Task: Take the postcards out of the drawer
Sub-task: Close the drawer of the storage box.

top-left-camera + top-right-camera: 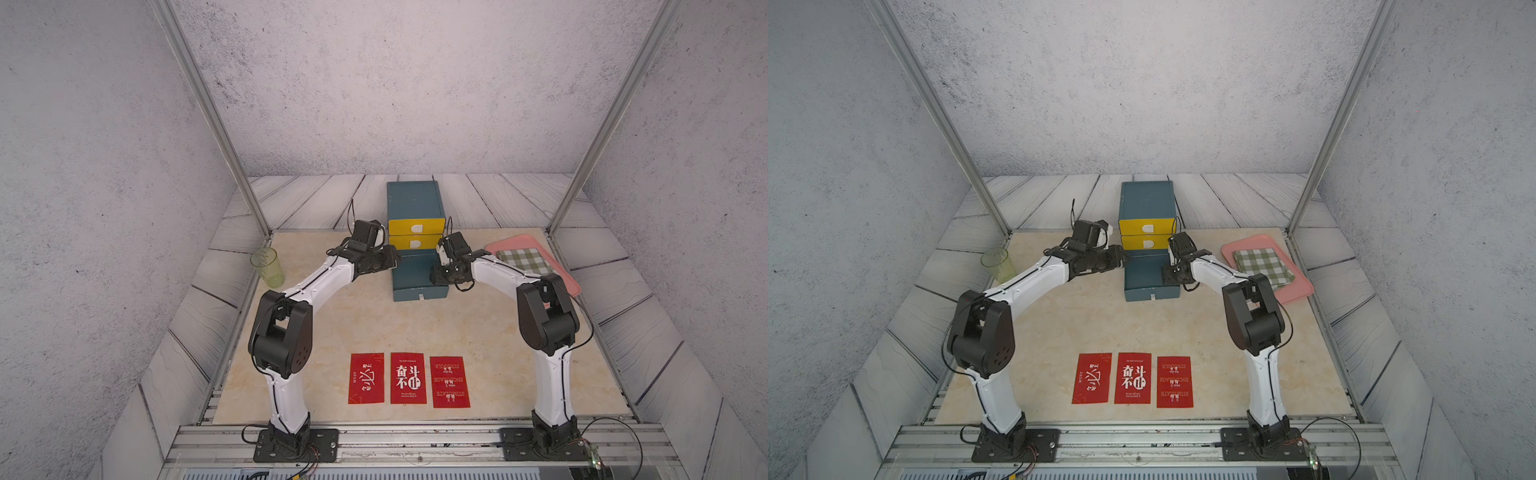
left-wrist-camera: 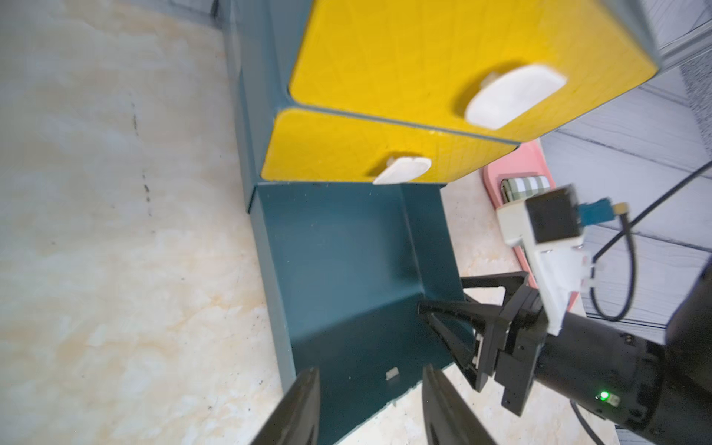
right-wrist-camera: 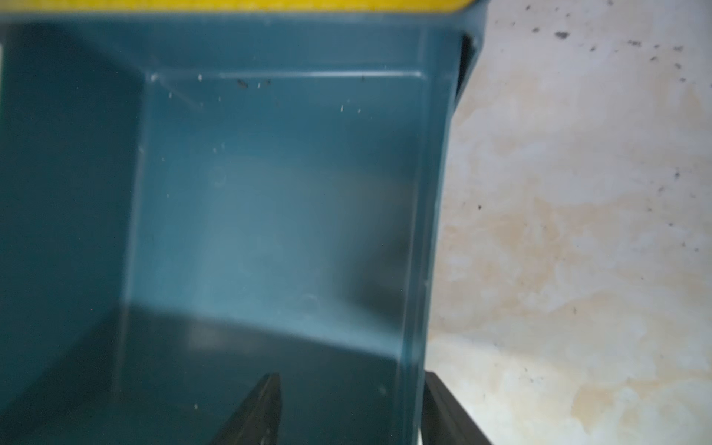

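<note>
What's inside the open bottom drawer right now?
The open drawer shows only bare floor, specks, and one right claw finger. Its rear, under the yellow drawers, is covered.

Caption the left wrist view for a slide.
Open left hand at the empty teal bottom drawer; two yellow drawers above shut; open right hand astride its side wall.

- The cabinet [image 1: 413,199] stands at the back middle of the tabletop [image 1: 374,324], its bottom drawer [image 1: 420,293] pulled out frontward.
- The left gripper [image 2: 368,400] is at the drawer's left side; the fingers [image 3: 262,408] of the right gripper [image 3: 350,412] straddle its right wall.
- The postcards [image 1: 408,378] lie in a row near the front edge.
- The cup [image 1: 267,267] stands back left.
- The cloth [image 1: 525,261] lies on the tray [image 1: 511,243], back right.
</note>
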Robot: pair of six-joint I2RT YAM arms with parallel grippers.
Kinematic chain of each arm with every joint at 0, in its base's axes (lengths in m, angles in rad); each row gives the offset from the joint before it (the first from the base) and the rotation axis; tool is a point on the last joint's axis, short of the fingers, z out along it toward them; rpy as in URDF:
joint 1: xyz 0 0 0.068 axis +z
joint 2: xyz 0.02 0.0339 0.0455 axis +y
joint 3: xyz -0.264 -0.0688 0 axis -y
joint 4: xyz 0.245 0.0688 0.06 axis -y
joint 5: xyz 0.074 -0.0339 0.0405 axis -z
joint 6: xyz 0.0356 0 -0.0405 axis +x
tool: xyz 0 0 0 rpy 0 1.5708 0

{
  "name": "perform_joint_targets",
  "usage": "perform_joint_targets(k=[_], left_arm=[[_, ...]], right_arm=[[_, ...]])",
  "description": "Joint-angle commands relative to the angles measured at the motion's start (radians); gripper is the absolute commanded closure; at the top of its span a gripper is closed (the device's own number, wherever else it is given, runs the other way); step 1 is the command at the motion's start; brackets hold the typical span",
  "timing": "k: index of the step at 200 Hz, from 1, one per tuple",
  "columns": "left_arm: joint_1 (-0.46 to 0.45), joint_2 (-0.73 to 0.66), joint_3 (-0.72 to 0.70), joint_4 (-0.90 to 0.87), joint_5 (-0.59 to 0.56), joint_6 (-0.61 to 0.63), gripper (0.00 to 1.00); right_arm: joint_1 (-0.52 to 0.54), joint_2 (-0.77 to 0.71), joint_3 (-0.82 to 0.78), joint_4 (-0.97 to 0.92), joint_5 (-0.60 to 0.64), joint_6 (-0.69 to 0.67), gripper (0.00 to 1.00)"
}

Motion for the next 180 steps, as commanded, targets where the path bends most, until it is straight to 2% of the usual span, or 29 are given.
perform_joint_targets(k=[1, 21, 56, 84, 112, 129, 180], left_arm=[[0.025, -0.038, 0.045, -0.011, -0.020, 0.037, 0.52], [0.042, -0.019, 0.162, -0.045, -0.007, 0.069, 0.52], [0.054, 0.115, 0.446, -0.116, 0.030, 0.113, 0.52], [0.065, 0.267, 0.665, -0.134, 0.093, 0.098, 0.52], [0.065, 0.432, 0.882, -0.177, 0.163, 0.072, 0.52], [0.067, 0.493, 0.935, -0.160, 0.201, 0.043, 0.52], [0.067, 0.538, 0.926, -0.121, 0.237, 0.012, 0.52]], right_arm=[[0.007, -0.148, -0.065, -0.004, -0.001, 0.009, 0.38], [0.015, -0.237, -0.146, 0.003, 0.019, 0.019, 0.38], [0.052, -0.349, -0.270, 0.030, 0.030, 0.052, 0.39], [0.103, -0.348, -0.361, 0.096, 0.013, 0.098, 0.43], [0.132, -0.263, -0.375, 0.160, -0.003, 0.136, 0.47], [0.136, -0.214, -0.368, 0.210, -0.009, 0.155, 0.49], [0.136, -0.084, -0.247, 0.254, 0.012, 0.167, 0.50]])
